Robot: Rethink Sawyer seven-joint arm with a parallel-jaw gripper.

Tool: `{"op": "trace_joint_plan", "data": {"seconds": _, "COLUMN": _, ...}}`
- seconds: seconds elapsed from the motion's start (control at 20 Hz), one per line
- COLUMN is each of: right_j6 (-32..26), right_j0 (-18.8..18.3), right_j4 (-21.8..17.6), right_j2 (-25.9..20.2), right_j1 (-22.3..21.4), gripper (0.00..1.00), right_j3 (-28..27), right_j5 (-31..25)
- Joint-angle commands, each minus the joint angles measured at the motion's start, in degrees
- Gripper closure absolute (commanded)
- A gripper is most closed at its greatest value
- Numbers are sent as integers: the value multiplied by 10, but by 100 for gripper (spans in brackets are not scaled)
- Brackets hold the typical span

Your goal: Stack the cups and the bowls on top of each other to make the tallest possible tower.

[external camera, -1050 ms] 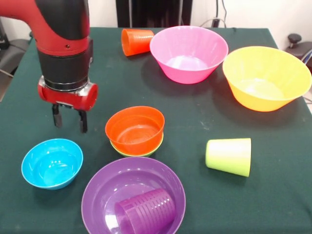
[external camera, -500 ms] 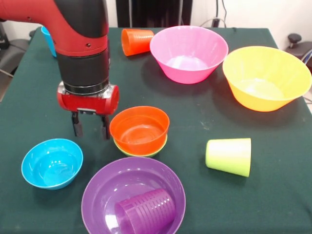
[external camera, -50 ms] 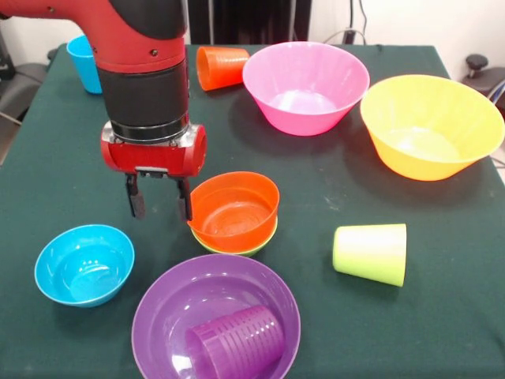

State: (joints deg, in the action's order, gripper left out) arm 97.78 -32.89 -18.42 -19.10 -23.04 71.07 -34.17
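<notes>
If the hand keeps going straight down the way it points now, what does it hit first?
Probably the green tablecloth. The hand points down, its fingers open just left of the orange bowl. One finger sits right at that bowl's rim, so it may clip the rim first; depth is unclear from this view.

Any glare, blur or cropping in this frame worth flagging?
Front view: soft glare on the pink bowl floor and blue bowl; sharp enough throughout; the purple bowl is cropped at the bottom edge; the arm hides part of the blue cup.
</notes>
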Motion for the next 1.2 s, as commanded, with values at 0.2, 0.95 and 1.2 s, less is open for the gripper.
{"op": "trace_joint_plan", "data": {"seconds": 0.2, "right_j6": -157, "right_j0": -6, "right_j4": -45, "right_j2": -59, "right_j1": 8, "gripper": 0, "right_j3": -4, "right_j5": -78}}
{"op": "trace_joint_plan", "data": {"seconds": 0.95, "right_j6": -183, "right_j0": -18, "right_j4": -66, "right_j2": -76, "right_j1": 47, "gripper": 0, "right_j3": -63, "right_j5": -101}}
{"op": "trace_joint_plan", "data": {"seconds": 1.2, "right_j6": -194, "right_j0": -23, "right_j4": -70, "right_j2": -83, "right_j1": 57, "gripper": 0, "right_j3": -84, "right_j5": -120}}
